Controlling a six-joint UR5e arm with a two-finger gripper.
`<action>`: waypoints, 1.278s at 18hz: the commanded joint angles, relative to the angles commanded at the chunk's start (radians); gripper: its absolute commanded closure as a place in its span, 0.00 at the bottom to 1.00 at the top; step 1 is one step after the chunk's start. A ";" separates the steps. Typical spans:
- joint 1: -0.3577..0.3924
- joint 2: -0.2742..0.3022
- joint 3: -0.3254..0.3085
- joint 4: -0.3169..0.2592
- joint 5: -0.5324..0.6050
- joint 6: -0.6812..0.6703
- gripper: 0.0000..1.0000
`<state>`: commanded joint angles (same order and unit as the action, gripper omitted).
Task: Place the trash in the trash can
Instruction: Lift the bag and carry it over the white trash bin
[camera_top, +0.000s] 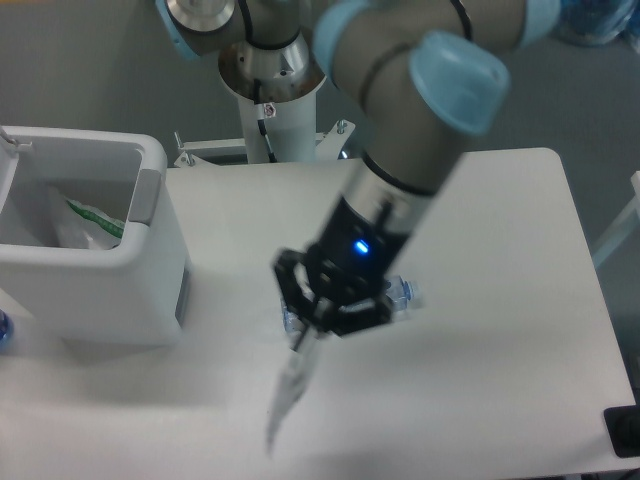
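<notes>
The gripper (303, 335) is up off the worktop (500, 300) with its fingers clamped on the top edge of a thin clear pouch (287, 392), which dangles straight down below them in a narrow, blurry strip. It looks very light and completely floppy, so I'd guess it swings and flutters on any quick move, and a pinch on just the edge of slick film could slip. Going slow toward the bin (95, 250) seems the safe bet. The bin sits well off to the side of the gripper, and there's already something white with a green stripe inside it.

The bottle (400, 295) is lying on the worktop, mostly hidden behind the gripper; only its two ends poke out. Crushed clear plastic like that is probably light but springy and slippery. I'd grab it across the flattened middle of the body, not the cap end, so it doesn't squirt out of the fingers.
</notes>
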<state>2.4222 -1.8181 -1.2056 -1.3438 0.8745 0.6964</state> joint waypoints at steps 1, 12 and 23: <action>-0.002 0.025 -0.003 -0.002 -0.012 -0.008 1.00; -0.133 0.255 -0.116 -0.002 -0.046 -0.104 1.00; -0.153 0.370 -0.302 0.015 -0.032 -0.092 1.00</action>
<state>2.2688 -1.4481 -1.5078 -1.3284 0.8421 0.6044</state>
